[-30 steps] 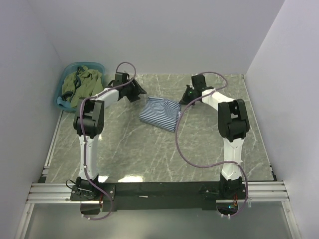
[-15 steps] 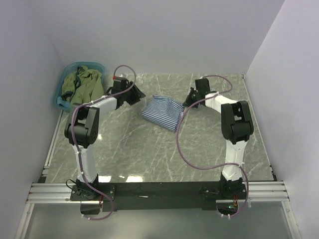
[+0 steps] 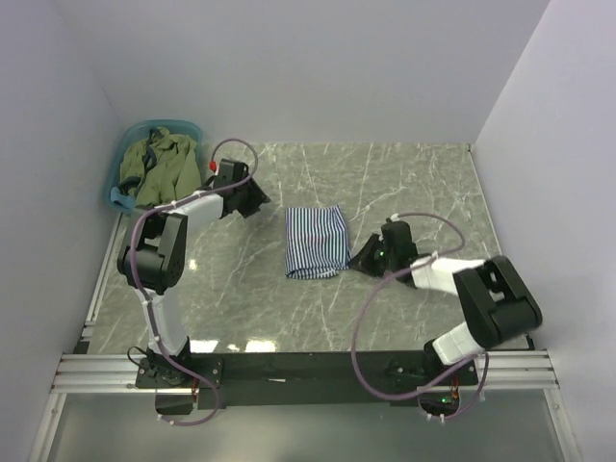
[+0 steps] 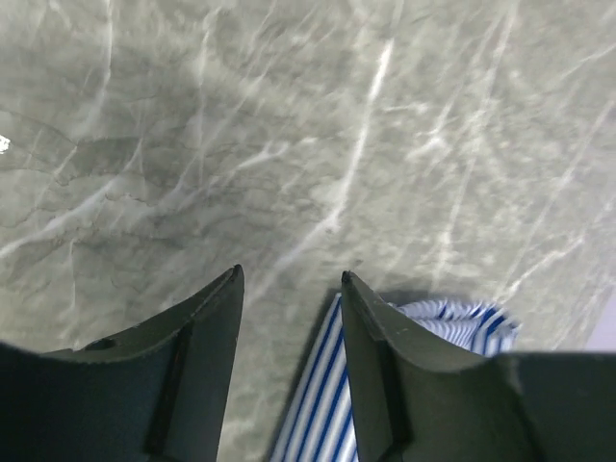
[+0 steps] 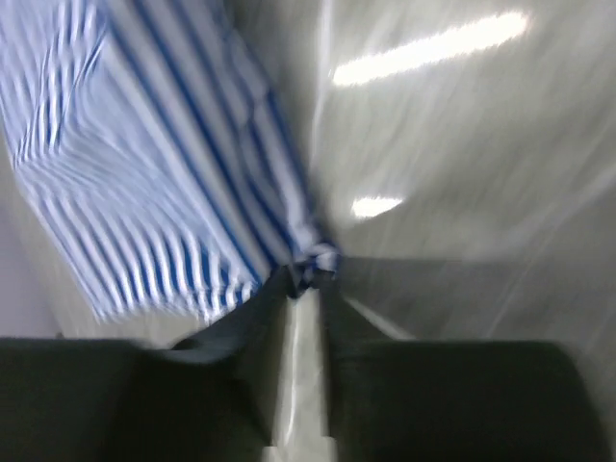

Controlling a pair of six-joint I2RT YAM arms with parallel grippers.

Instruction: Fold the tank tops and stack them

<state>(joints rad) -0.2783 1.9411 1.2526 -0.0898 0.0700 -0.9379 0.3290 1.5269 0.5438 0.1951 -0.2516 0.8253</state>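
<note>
Grey-green marble-patterned table, seen from above and enclosed by plain white walls on three sides. Two white and black robot arms rise from a rail at the near edge. The left arm reaches toward the far left of the table, and the right arm bends low across the near right.

At the far left corner sits a translucent teal plastic basin. A crumpled olive green tank top lies heaped in it and drapes over its rim.

A navy-and-white striped tank top lies near the middle of the table, folded into a neat, roughly rectangular packet with its stripes running front to back.

The left gripper is released. Its two dark fingers are spread over the marble, just left of the striped top's far edge and not touching it.

The right gripper sits low at the striped top's near right corner. Its fingers are almost together, and a bunched corner of the cloth rests at their tips. The wrist view is blurred, so I cannot tell whether the cloth is pinched or free.
</note>
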